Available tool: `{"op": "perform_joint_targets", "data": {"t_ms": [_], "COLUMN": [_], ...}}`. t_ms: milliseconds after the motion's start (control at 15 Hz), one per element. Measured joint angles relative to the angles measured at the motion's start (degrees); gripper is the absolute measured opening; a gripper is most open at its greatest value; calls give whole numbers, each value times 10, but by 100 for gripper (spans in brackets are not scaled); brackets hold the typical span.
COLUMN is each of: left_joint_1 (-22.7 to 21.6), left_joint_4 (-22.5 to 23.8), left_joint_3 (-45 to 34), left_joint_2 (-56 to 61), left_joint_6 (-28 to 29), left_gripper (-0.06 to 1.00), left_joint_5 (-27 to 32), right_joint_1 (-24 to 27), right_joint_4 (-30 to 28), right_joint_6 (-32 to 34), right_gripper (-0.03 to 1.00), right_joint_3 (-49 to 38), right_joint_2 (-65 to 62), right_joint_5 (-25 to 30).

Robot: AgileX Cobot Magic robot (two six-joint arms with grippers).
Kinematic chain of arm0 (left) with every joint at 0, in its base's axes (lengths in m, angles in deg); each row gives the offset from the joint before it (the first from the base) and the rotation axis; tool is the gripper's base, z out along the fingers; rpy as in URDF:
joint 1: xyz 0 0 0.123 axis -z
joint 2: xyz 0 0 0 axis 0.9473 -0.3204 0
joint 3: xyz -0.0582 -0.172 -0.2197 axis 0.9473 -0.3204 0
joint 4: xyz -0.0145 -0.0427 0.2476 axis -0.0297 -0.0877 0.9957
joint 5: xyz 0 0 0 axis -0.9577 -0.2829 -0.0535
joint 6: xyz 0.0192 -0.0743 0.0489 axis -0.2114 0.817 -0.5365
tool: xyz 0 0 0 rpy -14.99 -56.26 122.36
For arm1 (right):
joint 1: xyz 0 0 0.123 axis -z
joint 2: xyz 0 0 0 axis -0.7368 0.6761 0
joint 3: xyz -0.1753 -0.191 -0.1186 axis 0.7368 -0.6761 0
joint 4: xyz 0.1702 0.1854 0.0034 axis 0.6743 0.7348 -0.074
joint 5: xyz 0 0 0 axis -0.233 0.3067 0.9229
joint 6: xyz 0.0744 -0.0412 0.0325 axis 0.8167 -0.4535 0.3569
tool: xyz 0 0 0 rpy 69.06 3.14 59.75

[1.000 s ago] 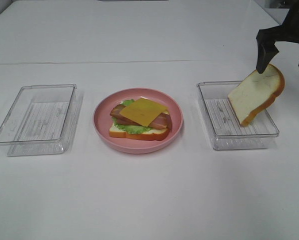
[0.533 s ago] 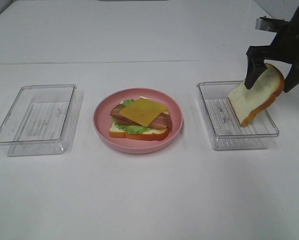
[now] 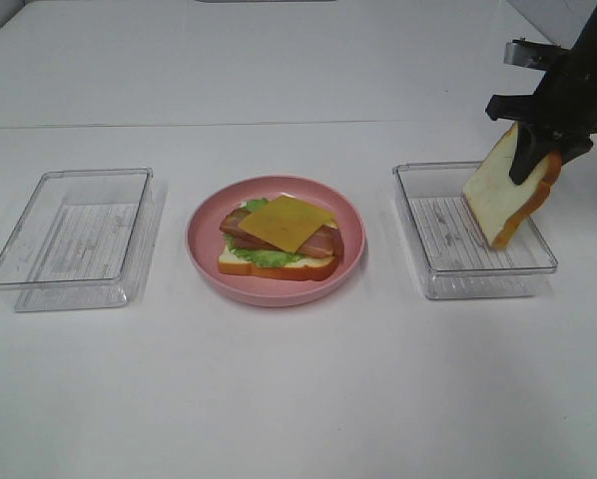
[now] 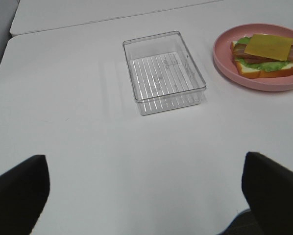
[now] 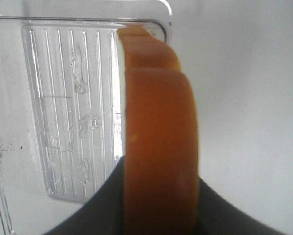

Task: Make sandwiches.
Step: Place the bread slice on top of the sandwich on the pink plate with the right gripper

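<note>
An open-faced sandwich (image 3: 279, 239) lies on the pink plate (image 3: 352, 249): a bread slice under lettuce, bacon and a yellow cheese square. A second bread slice (image 3: 493, 200) stands tilted in the right clear tray (image 3: 430, 281). My right gripper (image 3: 535, 152) is shut on that slice's upper edge. In the right wrist view its tan crust (image 5: 158, 137) fills the space between the dark fingers (image 5: 100, 208). My left gripper (image 4: 142, 164) is open and empty over bare table, with the sandwich (image 4: 266, 54) far off; it does not show in the exterior high view.
An empty clear tray (image 3: 74, 295) sits left of the plate and appears as the tray (image 4: 136, 95) in the left wrist view. White table surrounds everything. The table's seam runs behind the trays.
My right gripper came down over the leaning bread slice and closed on its top edge. The slice now stands a bit more upright. The left arm stayed still.
</note>
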Motion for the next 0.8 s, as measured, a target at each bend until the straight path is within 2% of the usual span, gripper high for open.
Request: {"op": "perform_joint_targets", "data": {"t_ms": [200,400,667,733,800], "left_joint_1": [0,0,0,0,0], "left_joint_4": [0,0,0,0,0], "left_joint_3": [0,0,0,0,0], "left_joint_2": [0,0,0,0,0], "left_joint_6": [0,0,0,0,0], "left_gripper": [99,99,99,99,99], "left_joint_5": [0,0,0,0,0], "right_joint_1": [1,1,1,1,1], "right_joint_4": [-11,-6,53,101,112], "right_joint_6": [5,40,54,55,55], "right_gripper": [23,23,23,23,23], "right_joint_3": [29,46,33,-30,-48], "right_joint_2": [-49,-130,-217,-282,-297], "right_joint_5": [3,-4,-3,-3,-3]}}
